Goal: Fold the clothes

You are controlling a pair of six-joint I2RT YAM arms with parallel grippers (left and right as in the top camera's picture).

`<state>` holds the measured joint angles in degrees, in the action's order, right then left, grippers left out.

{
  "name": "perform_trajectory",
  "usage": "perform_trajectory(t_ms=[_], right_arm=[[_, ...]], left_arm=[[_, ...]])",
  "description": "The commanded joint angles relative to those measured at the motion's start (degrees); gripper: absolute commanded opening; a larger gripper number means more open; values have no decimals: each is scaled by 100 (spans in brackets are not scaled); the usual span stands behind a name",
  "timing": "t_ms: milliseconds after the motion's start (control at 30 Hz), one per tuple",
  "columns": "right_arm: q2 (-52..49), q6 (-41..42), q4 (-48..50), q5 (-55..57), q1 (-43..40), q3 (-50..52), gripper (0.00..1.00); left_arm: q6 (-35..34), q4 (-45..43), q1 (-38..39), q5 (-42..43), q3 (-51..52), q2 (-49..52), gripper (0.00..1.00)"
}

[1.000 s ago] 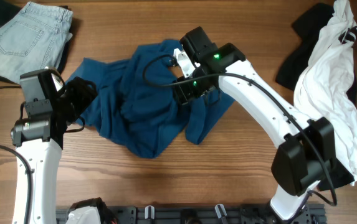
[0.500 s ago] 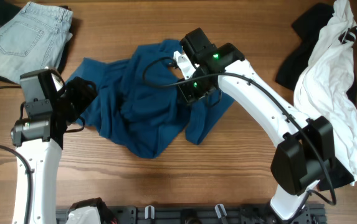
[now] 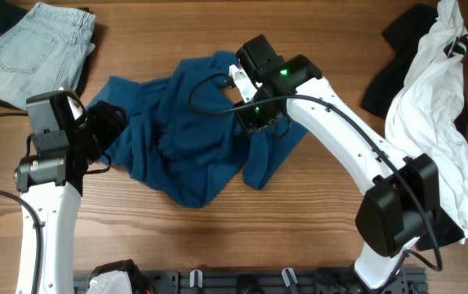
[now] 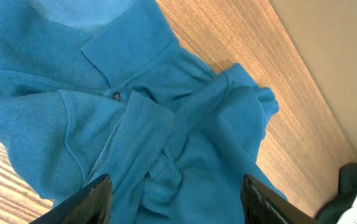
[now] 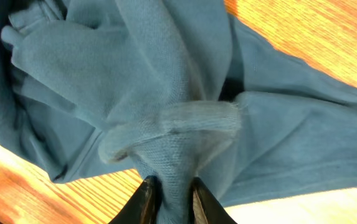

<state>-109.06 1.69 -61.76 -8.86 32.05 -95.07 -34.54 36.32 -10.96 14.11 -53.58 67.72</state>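
The clothes, a deep teal-blue shirt (image 3: 189, 143), lie crumpled in the middle of the wooden table. Its collar and a button show in the left wrist view on the shirt (image 4: 134, 106). My right gripper (image 3: 258, 121) sits over the shirt's right part; its jaws are shut on a pinched fold of the shirt (image 5: 172, 155), the fabric squeezed between the right gripper (image 5: 169, 193) tips. My left gripper (image 3: 107, 131) hovers at the shirt's left edge; its two fingers (image 4: 91, 196) stand wide apart over the cloth, the left gripper (image 4: 175, 199) holding nothing.
Pale-blue jeans (image 3: 33, 45) lie folded at the back left. A white garment (image 3: 434, 122) over black cloth (image 3: 393, 77) lies at the right. Bare wood (image 3: 217, 237) runs along the table's front.
The right gripper's jaws have closed on a fold of the shirt. The left arm has not moved.
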Motion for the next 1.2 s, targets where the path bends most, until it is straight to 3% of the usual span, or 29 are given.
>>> perform_trajectory(t_ms=[0,300,333,367,400,467,533,633,700,900,1067,1167], right_arm=[[417,-17,-179,413,0,-317,14],[839,-4,-498,903,2,-684,8],[870,4,-507,852,2,-688,14],[874,-4,-516,726,0,-688,38],[868,-2,-527,599,-2,-686,51],[798,-4,-595,426,-20,-684,68],[717,2,-632,389,-20,-680,66],[599,-4,-577,315,-20,-671,48],[479,-26,-496,205,-20,-669,43],[98,-70,-426,-157,-20,-664,49],[-269,-57,-411,-199,-4,-664,61],[-326,-61,-352,-219,-4,-664,55]], left_arm=[[133,0,26,90,-81,11,66],[136,2,26,90,-81,11,66],[136,4,26,90,-81,11,67],[136,4,26,90,-81,11,66],[133,4,26,90,-81,11,67],[133,7,26,92,-81,11,67],[133,22,26,92,-81,11,67],[136,46,26,92,-81,11,68],[136,61,26,92,-81,11,68],[136,59,26,90,-81,11,68],[136,59,26,90,-81,11,69],[133,61,26,90,-81,11,69]])
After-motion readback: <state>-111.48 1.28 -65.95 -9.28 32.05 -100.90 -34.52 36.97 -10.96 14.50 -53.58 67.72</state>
